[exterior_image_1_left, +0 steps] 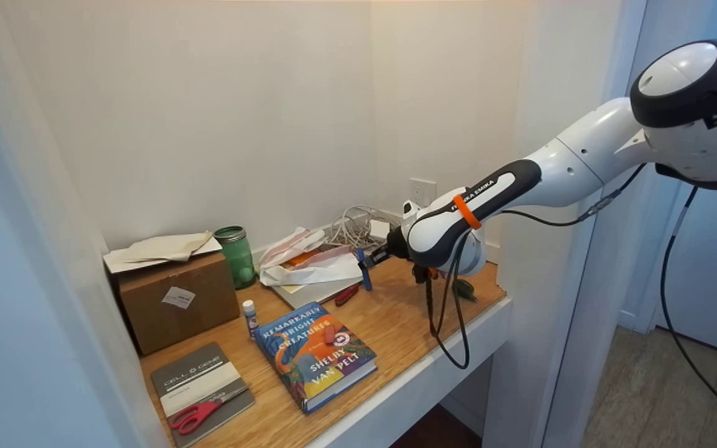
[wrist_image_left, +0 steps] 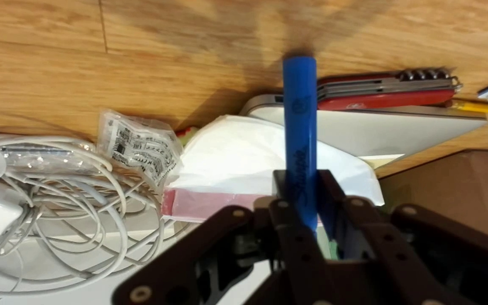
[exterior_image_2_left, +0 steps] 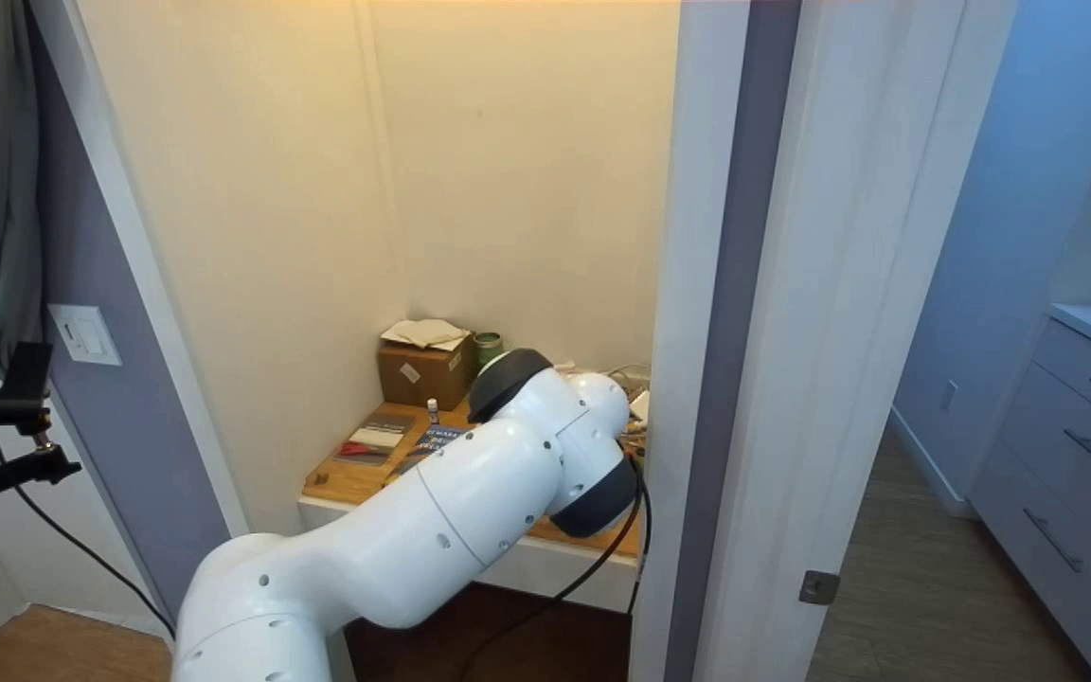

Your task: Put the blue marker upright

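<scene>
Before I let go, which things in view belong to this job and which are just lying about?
For the job:
blue marker, held near upright
tool, shut on the marker
wooden tabletop, likely landing spot

Just lying about:
large book
grey notebook
red scissors
pocketknife
cardboard box
green jar

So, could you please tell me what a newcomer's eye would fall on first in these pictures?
Probably the white robot arm, large in both exterior views. Next might come the blue marker, gripped nearly upright by the end effector near the middle of the wrist view. The colourful book lying flat on the wooden desk may follow.
</scene>
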Controlling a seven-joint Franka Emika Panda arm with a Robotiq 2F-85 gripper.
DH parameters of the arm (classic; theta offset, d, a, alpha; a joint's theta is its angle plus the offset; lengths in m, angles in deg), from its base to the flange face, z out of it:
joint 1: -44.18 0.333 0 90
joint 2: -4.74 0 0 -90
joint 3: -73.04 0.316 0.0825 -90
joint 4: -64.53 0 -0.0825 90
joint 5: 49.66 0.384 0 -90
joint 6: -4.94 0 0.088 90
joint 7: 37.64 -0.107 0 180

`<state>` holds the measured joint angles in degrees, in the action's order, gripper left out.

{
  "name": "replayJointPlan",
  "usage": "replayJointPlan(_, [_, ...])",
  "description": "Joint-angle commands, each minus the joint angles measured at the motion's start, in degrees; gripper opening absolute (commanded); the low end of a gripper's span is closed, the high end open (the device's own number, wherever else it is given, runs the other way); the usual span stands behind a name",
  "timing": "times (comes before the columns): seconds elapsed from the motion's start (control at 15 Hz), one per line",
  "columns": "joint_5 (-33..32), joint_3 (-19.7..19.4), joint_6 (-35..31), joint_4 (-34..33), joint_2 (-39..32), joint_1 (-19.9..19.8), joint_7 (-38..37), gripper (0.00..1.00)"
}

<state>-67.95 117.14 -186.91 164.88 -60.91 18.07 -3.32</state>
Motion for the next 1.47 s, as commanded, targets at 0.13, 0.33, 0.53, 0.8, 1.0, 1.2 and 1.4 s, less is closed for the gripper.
replayJointPlan(0.13, [-9.3, -0.9, -4.5, -1.0, -3.8, -0.7, -6.9, 0.05])
replayJointPlan(0.33, [-7.0, 0.3, -6.0, -0.6, -5.1, -1.6, -3.9, 0.05])
replayJointPlan(0.53, [-6.6, -0.7, -7.3, -0.4, -4.8, -1.1, -3.9, 0.05])
replayJointPlan(0.8, [-6.3, -1.4, -8.3, -0.2, -4.5, -0.5, -3.9, 0.05])
replayJointPlan(1.0, [-6.8, -2.9, -11.3, -0.6, -4.8, 0.6, -5.2, 0.05])
replayJointPlan(1.2, [-7.1, -3.9, -14.7, -1.1, -5.6, 1.5, -6.3, 0.05])
replayJointPlan(1.4, [-12.3, -8.9, -18.7, -2.3, -4.5, 4.7, -15.5, 0.05])
